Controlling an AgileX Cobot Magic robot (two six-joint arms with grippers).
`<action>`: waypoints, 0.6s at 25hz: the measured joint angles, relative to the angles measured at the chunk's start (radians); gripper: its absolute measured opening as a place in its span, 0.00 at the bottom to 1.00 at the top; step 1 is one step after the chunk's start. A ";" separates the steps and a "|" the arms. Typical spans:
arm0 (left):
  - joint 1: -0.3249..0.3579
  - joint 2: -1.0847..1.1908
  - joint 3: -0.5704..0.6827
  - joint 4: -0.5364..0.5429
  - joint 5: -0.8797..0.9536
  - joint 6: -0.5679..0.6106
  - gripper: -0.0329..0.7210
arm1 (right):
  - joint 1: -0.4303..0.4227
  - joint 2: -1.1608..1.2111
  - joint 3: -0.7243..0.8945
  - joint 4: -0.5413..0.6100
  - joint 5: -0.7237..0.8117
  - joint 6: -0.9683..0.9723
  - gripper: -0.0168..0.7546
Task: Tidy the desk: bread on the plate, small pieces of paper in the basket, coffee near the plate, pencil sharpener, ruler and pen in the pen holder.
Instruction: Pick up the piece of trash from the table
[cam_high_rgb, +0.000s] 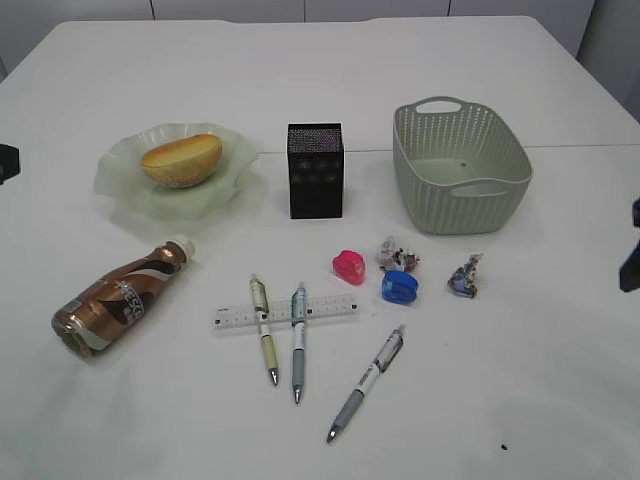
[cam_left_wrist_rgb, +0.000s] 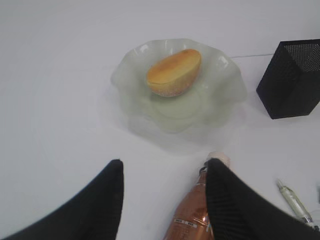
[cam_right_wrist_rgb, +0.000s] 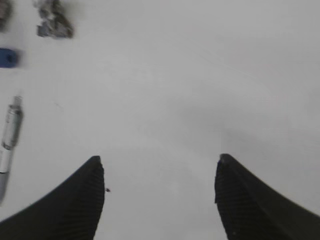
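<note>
The bread lies on the pale green plate. A brown coffee bottle lies on its side in front of the plate. The black pen holder and the green basket stand at the back. A pink sharpener, a blue sharpener, two crumpled papers, the ruler and three pens lie in front. My left gripper hangs open, its right finger over the bottle. My right gripper is open over bare table.
The table is white and wide, with its far edge well behind the basket. Two pens lie across the ruler. Only dark bits of my arms show at the left and right edges of the exterior view.
</note>
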 joint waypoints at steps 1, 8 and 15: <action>0.000 0.000 0.000 -0.009 0.000 0.000 0.55 | 0.002 0.000 0.000 0.030 -0.022 -0.022 0.72; 0.000 0.000 0.000 -0.028 0.004 -0.002 0.55 | 0.102 0.088 -0.013 0.106 -0.131 -0.060 0.72; 0.000 -0.023 0.000 -0.030 0.008 -0.002 0.55 | 0.185 0.246 -0.046 0.133 -0.363 -0.063 0.72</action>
